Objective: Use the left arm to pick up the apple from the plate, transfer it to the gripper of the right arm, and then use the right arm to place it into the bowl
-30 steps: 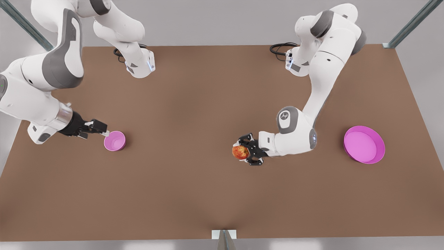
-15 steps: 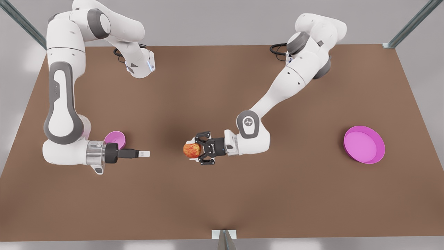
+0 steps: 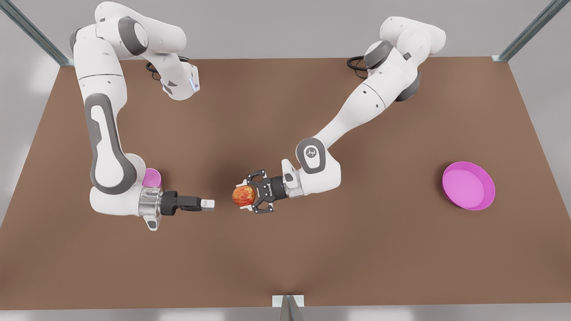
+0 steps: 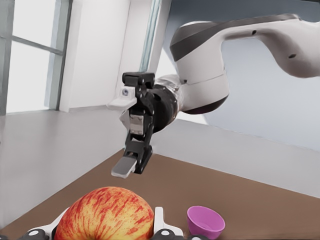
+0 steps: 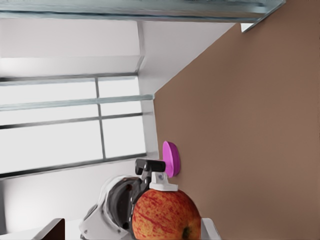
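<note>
Bright, even light; soft shadows.

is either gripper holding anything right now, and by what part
The left gripper holds the apple by its sides, above the table. The right gripper faces it a short way off, touching nothing.

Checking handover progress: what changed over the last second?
The left gripper, shut on the apple, carried it toward the front view's left, to mid-table. The right gripper swung away from the bowl to face the apple, a small gap left. No handover yet. Bowl and plate stayed put.
</note>
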You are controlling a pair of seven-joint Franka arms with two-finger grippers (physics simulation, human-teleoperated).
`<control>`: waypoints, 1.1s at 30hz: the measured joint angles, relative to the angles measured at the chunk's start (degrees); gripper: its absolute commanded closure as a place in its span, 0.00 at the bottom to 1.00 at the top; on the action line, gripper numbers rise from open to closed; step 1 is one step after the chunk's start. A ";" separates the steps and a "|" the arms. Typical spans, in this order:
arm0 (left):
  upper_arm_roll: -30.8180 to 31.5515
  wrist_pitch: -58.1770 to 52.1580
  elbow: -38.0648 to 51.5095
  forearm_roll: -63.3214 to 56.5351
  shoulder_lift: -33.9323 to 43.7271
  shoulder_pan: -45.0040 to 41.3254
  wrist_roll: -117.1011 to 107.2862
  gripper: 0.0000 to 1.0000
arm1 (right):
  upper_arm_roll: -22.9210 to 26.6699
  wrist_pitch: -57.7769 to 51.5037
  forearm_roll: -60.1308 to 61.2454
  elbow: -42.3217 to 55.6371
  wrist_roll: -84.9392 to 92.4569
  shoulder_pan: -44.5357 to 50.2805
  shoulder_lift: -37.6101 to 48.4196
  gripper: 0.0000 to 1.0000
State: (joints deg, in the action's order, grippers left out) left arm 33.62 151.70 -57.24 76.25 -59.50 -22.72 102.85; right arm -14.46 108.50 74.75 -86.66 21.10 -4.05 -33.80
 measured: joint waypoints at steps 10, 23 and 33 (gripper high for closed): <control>0.28 1.50 0.00 1.13 -0.10 -0.86 9.42 0.23 | -0.04 -4.10 -1.25 -3.09 5.38 0.60 0.54 0.00; 0.35 3.07 0.00 1.66 -0.11 -1.45 15.57 0.23 | -0.10 -2.54 -0.93 -1.11 9.09 4.72 -2.12 0.00; 0.21 3.43 0.00 1.67 -0.10 -1.63 18.00 0.23 | -0.10 -0.94 0.78 -1.28 10.47 7.20 -2.57 0.00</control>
State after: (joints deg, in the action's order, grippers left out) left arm 33.83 155.13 -57.24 77.92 -59.61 -24.35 120.85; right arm -14.56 107.57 75.53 -87.95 31.57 3.14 -36.37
